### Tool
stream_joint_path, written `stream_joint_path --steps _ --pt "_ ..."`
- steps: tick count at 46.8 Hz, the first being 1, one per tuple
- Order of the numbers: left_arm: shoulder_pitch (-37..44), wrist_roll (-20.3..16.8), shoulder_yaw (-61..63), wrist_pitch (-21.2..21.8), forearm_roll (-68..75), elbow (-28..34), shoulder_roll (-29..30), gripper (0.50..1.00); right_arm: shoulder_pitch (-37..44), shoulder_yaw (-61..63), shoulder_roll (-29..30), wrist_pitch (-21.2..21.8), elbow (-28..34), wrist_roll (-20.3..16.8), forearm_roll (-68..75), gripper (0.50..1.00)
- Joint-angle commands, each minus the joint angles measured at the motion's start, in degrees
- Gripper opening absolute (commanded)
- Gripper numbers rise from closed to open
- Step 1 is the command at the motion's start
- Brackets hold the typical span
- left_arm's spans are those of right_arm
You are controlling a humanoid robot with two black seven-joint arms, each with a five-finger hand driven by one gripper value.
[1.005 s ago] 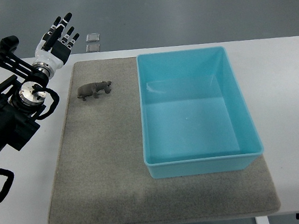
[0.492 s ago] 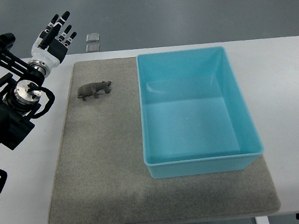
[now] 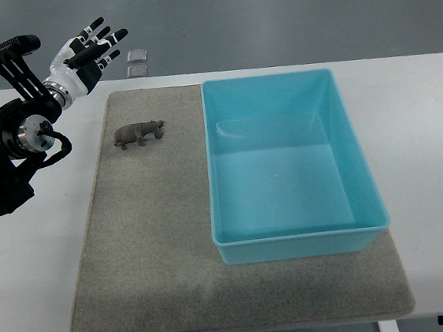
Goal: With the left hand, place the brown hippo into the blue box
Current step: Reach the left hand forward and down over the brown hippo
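Left hand (image 3: 92, 51) is sitting at upper left of frame, above the far left table corner, fingers spread and holding nothing. Over the last second it has been swinging: fingers were pointing up-frame, now they're tipping toward the right, and the wrist has been drifting up and slightly left. Reads as the arm re-orienting the palm toward the hippo, not yet closing in, so the reach is only starting. Hippo (image 3: 139, 132) is standing on the mat (image 3: 136, 254) in the upper left part of it, below and right of the hand, well apart from it, and it hasn't moved across the frames. Box (image 3: 288, 163) is sitting on the right half of the mat, open side up, nothing inside, also not shifting; hippo is just left of its far left corner with a gap between them. Right arm isn't showing anywhere. Two small grey squares (image 3: 138, 62) are lying beyond the table's far edge near the fingertips, too small to identify. No brands, labels or readable writing anywhere on hand, box, mat or table (image 3: 422, 113).
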Motion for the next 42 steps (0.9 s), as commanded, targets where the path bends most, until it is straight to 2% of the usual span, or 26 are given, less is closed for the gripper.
stream_joint_path --steps 1,12,19,23,31,42 --pt "0.00 -0.01 0.18 -0.09 3.89 -1.63 0.74 0.994 0.00 0.00 0.00 0.00 0.00 0.00 0.00 0.936" --pt "0.00 -0.01 2.20 -0.01 18.40 -8.49 4.69 0.994 0.00 0.00 0.00 0.00 0.00 0.00 0.00 0.936" --pt "-2.37 0.08 9.31 -0.36 22.18 -11.57 8.21 0.994 0.00 0.00 0.00 0.00 0.00 0.00 0.00 0.936" --pt "-4.13 0.08 12.74 -1.06 23.94 -12.97 10.32 0.994 0.00 0.00 0.00 0.00 0.00 0.00 0.00 0.936" --pt "-5.89 -0.01 14.95 -2.82 32.28 -19.56 16.12 0.994 0.00 0.00 0.00 0.00 0.00 0.00 0.00 0.936" --pt "-5.98 -0.10 16.97 -3.26 48.02 -20.53 17.26 0.994 0.00 0.00 0.00 0.00 0.00 0.00 0.00 0.936"
